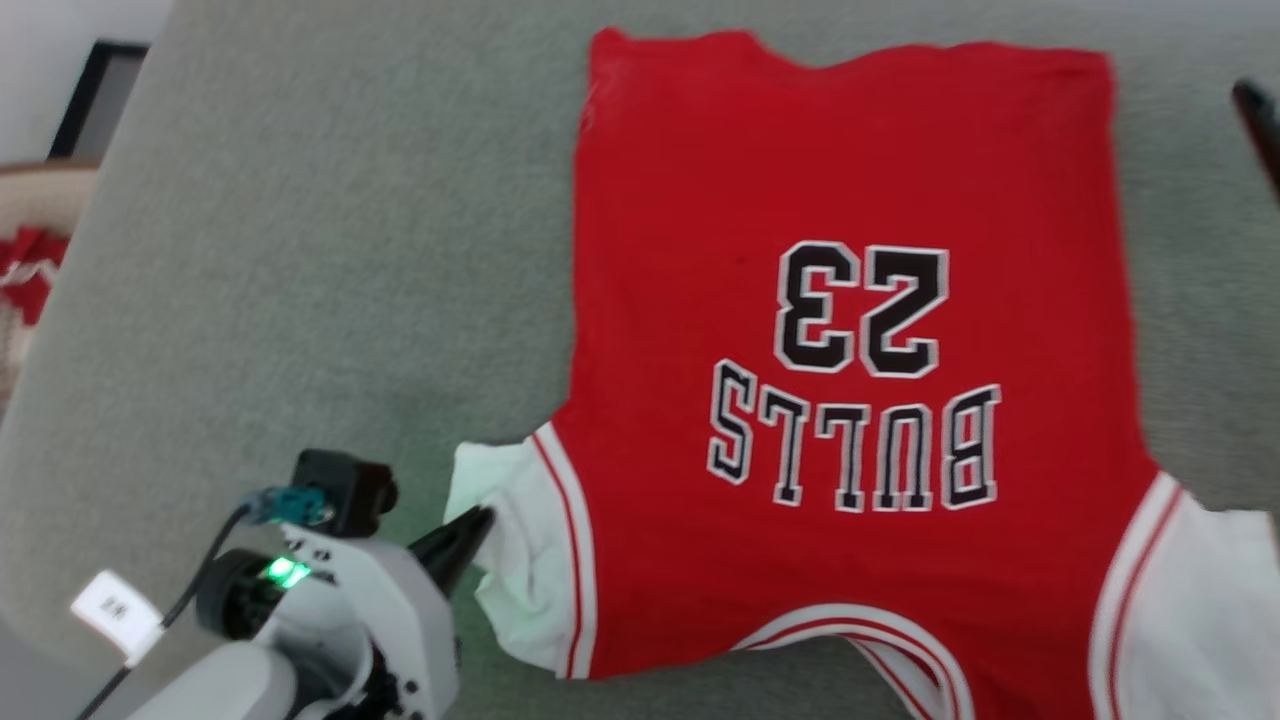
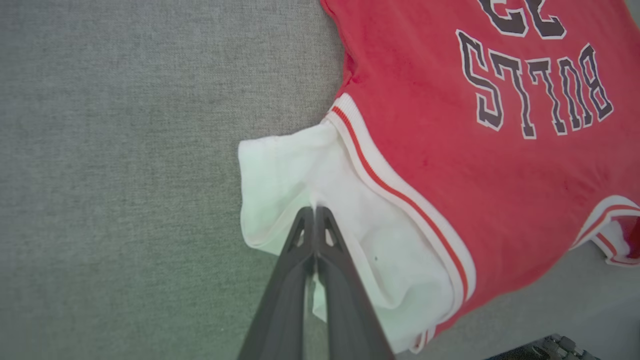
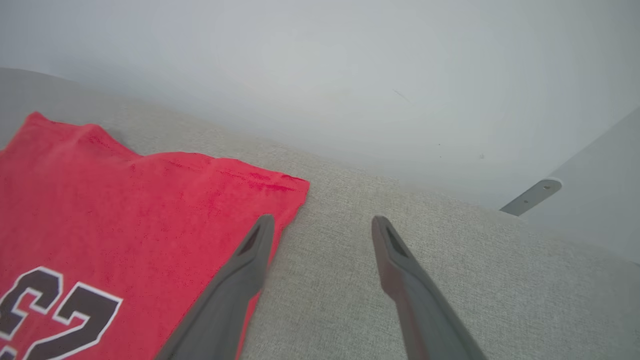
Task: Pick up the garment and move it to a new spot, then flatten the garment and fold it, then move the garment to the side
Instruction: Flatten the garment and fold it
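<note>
garment (image 1: 850, 180): spread flat, lettering up, collar toward robot, on grey fabric surface (image 1: 300, 250) | left tool (image 2: 315, 212): fingers closed tight, pinching fold of white sleeve (image 2: 280, 170) | right tool (image 3: 322, 222): fingers wide apart, gripping nothing, near garment's red hem corner

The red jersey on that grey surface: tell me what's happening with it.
The red jersey lies spread on the grey surface, print side up, in front of a two-armed robot. Its left gripper is shut on the bunched white sleeve nearest the robot. The right gripper hangs open at the far hem corner, holding nothing. No fold is made yet.
</note>
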Robot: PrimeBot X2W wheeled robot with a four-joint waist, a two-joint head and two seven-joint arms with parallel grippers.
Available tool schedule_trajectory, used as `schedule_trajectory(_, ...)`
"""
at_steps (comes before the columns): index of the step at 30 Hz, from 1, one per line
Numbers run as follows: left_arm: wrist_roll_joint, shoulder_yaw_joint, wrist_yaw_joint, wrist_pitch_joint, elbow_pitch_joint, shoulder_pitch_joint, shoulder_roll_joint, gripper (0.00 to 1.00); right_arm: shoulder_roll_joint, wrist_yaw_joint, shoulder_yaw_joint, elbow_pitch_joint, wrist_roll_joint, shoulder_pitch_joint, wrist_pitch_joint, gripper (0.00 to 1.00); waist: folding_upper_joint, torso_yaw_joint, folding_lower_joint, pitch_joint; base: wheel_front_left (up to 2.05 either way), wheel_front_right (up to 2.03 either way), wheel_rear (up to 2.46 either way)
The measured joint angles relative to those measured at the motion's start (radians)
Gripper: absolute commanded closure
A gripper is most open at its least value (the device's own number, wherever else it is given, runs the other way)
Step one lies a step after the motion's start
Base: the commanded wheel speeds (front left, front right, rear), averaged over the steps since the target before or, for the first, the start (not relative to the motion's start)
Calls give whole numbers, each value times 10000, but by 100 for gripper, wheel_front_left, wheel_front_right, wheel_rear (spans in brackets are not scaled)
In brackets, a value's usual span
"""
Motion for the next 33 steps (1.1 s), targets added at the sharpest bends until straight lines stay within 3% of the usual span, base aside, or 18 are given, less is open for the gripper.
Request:
schedule_trajectory(10,182,-458,-738,-107,874,-948,-945,100,314,0,249,4270,-311,-2909,1001,0,0,1105,0,838,0,0,0)
schedule_trajectory(23,228,-790,-1498,-320,1791,-1585,-1685,100,82,0,-663,7204,-1327,-4571,1831,0,0,2311,0,1562,0,0,0)
schedule_trajectory(24,228,-788,-1534,-347,1839,-1594,-1697,100,86,-10,-650,7288,-1333,-4637,1941,59,0,2356,0,1605,0,0,0)
schedule_trajectory(25,221,-786,-1551,-360,1889,-1614,-1712,100,84,-15,-594,7315,-1356,-4698,2027,100,0,2387,0,1644,0,0,0)
schedule_trajectory(33,157,-602,-1547,-520,2148,-1670,-1599,100,267,0,-82,7250,-1285,-4734,1893,100,0,2150,0,1585,0,0,0)
